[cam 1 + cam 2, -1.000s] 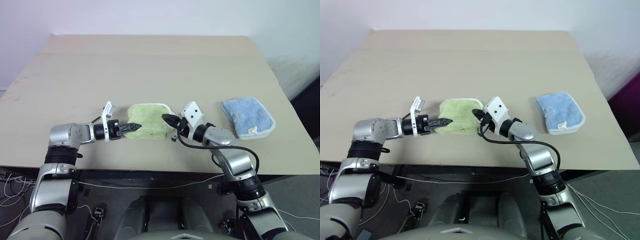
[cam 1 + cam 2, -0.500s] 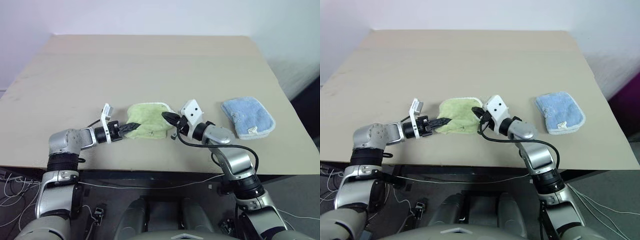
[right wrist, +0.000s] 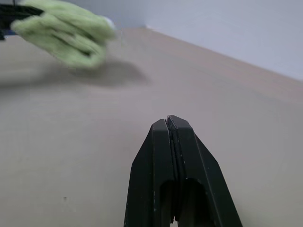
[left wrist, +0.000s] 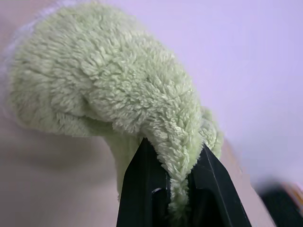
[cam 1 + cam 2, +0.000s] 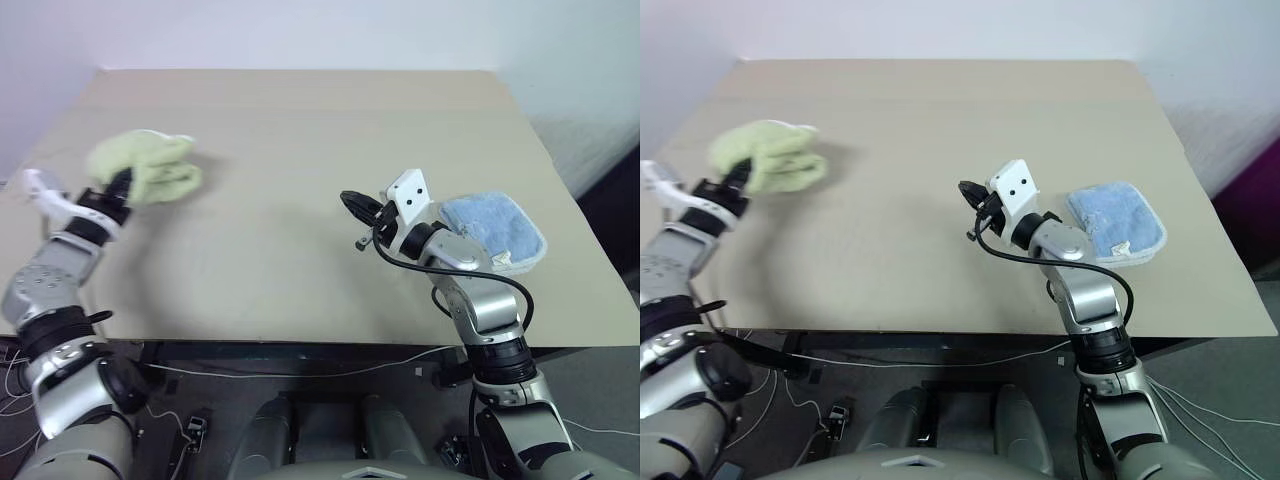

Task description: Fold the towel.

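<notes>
The light yellow-green towel (image 5: 145, 165) hangs bunched in the air over the table's left side, clear of the tabletop. My left gripper (image 5: 120, 185) is shut on one end of it; the left wrist view has the fluffy towel (image 4: 118, 90) pinched between the two black fingers (image 4: 142, 184). My right gripper (image 5: 350, 202) is shut and holds nothing. It hovers above the table to the right of the middle, pointing left, and in the right wrist view its closed fingertips (image 3: 166, 124) face the towel (image 3: 66, 33) far off.
A light blue towel (image 5: 495, 232) lies folded near the table's right edge, just behind my right forearm. The beige table (image 5: 290, 150) runs wide between the two grippers, with its front edge close below my arms.
My left gripper has swung far to the left and upward, carrying the towel off the table's middle. My right gripper has stayed shut and risen slightly.
</notes>
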Motion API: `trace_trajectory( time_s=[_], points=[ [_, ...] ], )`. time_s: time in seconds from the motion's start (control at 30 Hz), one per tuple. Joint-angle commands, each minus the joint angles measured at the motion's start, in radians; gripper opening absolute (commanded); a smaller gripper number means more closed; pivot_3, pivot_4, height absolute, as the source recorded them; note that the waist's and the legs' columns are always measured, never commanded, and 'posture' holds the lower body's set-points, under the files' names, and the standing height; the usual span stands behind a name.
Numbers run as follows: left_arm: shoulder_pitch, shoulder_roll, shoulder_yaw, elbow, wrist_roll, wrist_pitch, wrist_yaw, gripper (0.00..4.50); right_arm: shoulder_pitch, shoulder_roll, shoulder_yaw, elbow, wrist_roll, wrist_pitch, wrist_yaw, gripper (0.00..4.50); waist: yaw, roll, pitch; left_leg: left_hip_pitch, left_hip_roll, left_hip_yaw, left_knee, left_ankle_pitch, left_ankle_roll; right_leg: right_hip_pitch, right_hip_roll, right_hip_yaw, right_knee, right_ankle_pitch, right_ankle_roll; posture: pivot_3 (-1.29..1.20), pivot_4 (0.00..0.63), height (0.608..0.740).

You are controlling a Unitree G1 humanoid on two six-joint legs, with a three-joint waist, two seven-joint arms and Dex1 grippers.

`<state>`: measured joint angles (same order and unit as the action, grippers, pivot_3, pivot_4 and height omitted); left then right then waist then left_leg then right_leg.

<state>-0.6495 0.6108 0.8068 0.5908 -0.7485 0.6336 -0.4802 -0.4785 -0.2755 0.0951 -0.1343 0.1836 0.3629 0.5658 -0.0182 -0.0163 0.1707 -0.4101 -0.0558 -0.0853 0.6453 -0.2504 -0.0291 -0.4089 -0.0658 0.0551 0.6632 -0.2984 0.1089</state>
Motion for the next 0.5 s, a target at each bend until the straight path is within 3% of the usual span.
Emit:
trace_trajectory(
  time_s=[0.03,0.13,0.33,0.5],
  points=[
    [0.042,0.064,0.062,0.108,0.000,-0.093,-0.002,0.03,-0.023,0.005,-0.004,-0.023,0.022,-0.027,0.012,0.00,0.000,0.000,0.000,0.000,0.000,0.000,0.000,0.000,0.000,0.000,0.000,0.000,0.000,0.000,0.000,0.00,0.150,0.740],
    [0.082,0.085,0.065,0.185,0.000,-0.123,-0.018,0.03,-0.025,0.008,-0.003,-0.019,0.020,-0.031,0.017,0.00,0.007,0.000,0.000,0.000,0.000,0.000,0.000,0.000,0.000,0.000,0.000,0.000,0.000,0.000,0.000,0.00,0.150,0.740],
    [0.157,0.061,0.008,0.152,0.006,-0.096,-0.039,0.03,-0.026,0.007,-0.003,-0.012,0.016,-0.036,0.024,0.00,0.005,-0.003,0.000,0.000,0.000,-0.001,0.000,0.000,0.000,0.000,-0.001,-0.001,0.000,0.000,0.000,0.00,0.150,0.740],
    [0.185,0.042,0.017,0.077,-0.046,-0.036,-0.060,1.60,-0.017,0.005,0.000,-0.016,0.011,-0.037,0.026,0.00,0.001,-0.003,0.000,0.000,0.000,-0.001,0.000,0.000,0.000,0.000,-0.001,-0.001,0.000,0.000,0.000,0.00,0.150,0.740]
  ],
)
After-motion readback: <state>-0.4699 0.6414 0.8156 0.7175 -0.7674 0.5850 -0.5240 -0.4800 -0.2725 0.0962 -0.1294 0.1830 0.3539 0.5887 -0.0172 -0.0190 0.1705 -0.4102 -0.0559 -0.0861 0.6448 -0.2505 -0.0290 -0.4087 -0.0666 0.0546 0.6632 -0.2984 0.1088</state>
